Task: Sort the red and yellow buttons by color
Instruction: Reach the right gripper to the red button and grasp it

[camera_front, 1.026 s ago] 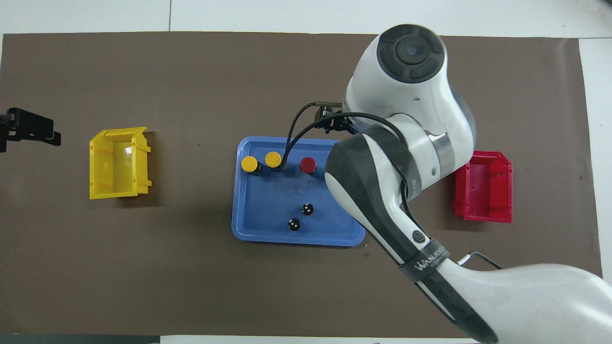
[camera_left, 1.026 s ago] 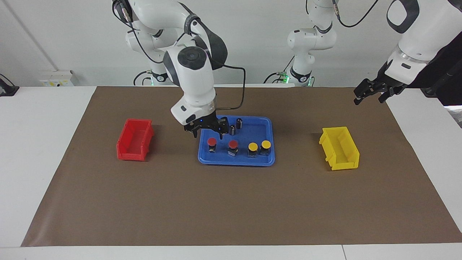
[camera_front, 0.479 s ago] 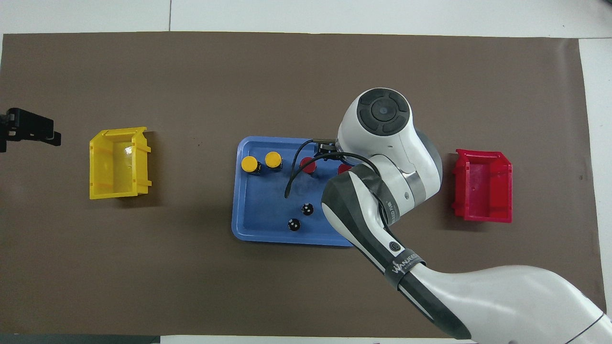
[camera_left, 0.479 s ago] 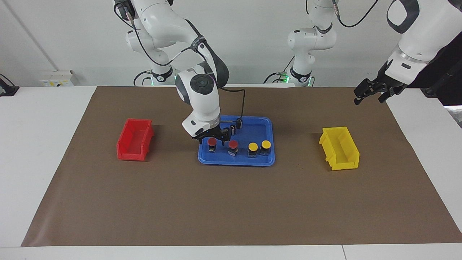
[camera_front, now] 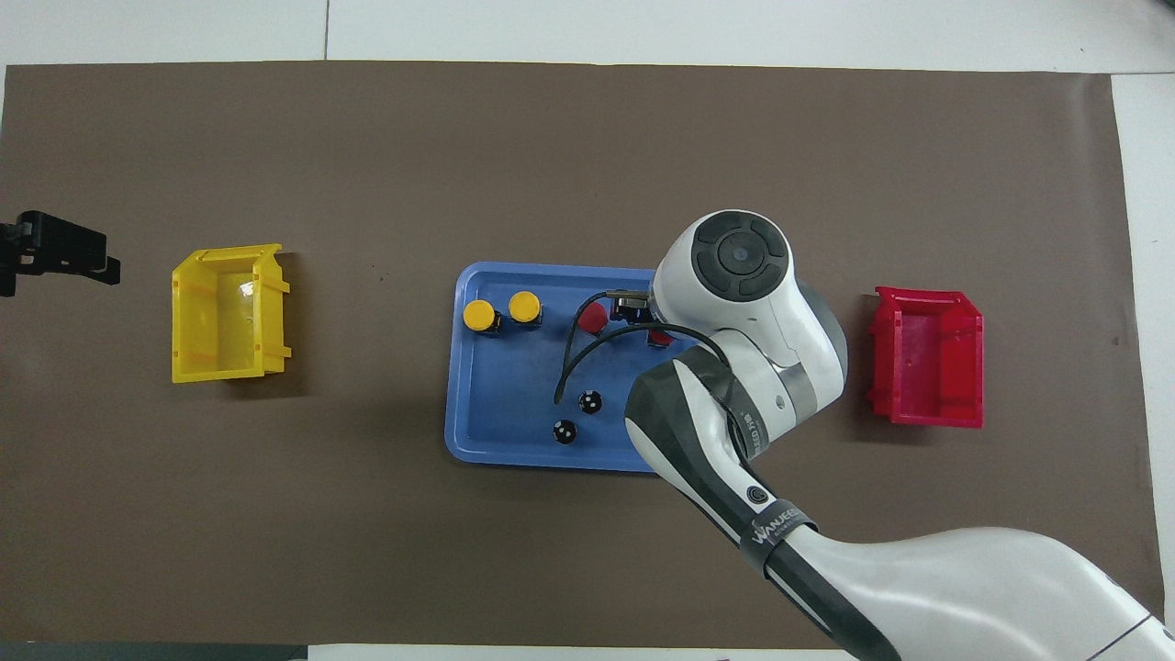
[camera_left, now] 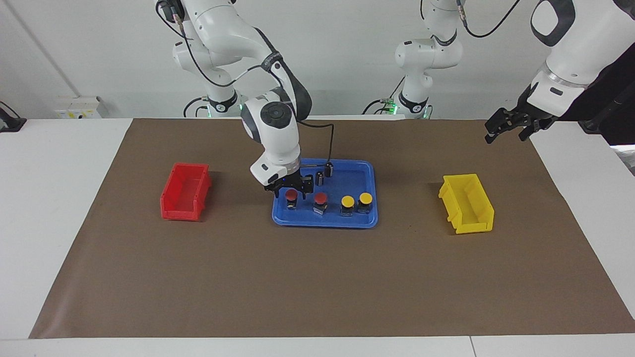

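At the right arm's end of the counter (camera_left: 49,198), on the brown mat (camera_left: 297,277), we saw the red bin (camera_left: 184,192) standing with nothing visible inside it. Next came the right hand (camera_left: 291,188), lowered into the blue tray (camera_left: 325,220) at its end toward the red bin and set directly over the first red button (camera_left: 291,194). It was down around that button's cap, but it had not clenched on it yet and was only starting to close.

All four buttons stood upright in a row along the tray's edge farther from the robots: the first red button, the second red button (camera_left: 320,199) just beside it, then the first yellow button (camera_left: 348,202) and the second yellow button (camera_left: 365,198) close together. Two dark cylinders (camera_left: 320,178) stood nearer to the robots in the same tray.

The yellow bin (camera_left: 466,203) sat well apart from the tray, toward the left arm's end. The left hand (camera_left: 507,126) waited in the air over the mat's edge there, released and holding nothing.
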Controlling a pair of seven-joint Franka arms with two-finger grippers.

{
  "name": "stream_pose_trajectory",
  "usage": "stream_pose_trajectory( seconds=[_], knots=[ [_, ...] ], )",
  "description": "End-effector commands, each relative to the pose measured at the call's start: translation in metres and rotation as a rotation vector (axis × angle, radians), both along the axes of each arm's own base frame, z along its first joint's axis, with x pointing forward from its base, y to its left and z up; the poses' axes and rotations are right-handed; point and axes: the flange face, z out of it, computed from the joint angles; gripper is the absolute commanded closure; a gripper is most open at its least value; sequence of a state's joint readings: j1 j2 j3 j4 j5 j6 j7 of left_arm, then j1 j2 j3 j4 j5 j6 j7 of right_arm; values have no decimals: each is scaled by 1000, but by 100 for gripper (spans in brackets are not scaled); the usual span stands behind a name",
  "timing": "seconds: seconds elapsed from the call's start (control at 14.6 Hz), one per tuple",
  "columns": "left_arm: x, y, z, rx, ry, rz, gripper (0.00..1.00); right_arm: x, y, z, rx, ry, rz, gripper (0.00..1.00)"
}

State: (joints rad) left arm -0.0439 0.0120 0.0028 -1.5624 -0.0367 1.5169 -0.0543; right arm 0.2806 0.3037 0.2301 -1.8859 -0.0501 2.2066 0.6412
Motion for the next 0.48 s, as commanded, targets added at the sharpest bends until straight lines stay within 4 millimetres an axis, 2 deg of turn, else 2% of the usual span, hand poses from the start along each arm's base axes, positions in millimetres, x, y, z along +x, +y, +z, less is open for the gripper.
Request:
stream_pose_trajectory(
  seconds=[0.0, 0.21, 0.27, 0.41],
  knots=[
    [-9, 2, 1, 4, 7, 8, 0, -9, 7, -7, 3, -7, 5, 24],
    [-8, 2, 1, 3, 2, 5, 0, -10, 5, -8, -4, 1, 9, 35],
    [-8, 2, 1, 3, 2, 5, 0, -11, 5, -10, -6, 5, 11, 42],
    [-8, 2, 1, 3, 2, 7, 0, -11, 3, -10, -10, 11, 11, 64]
  ],
)
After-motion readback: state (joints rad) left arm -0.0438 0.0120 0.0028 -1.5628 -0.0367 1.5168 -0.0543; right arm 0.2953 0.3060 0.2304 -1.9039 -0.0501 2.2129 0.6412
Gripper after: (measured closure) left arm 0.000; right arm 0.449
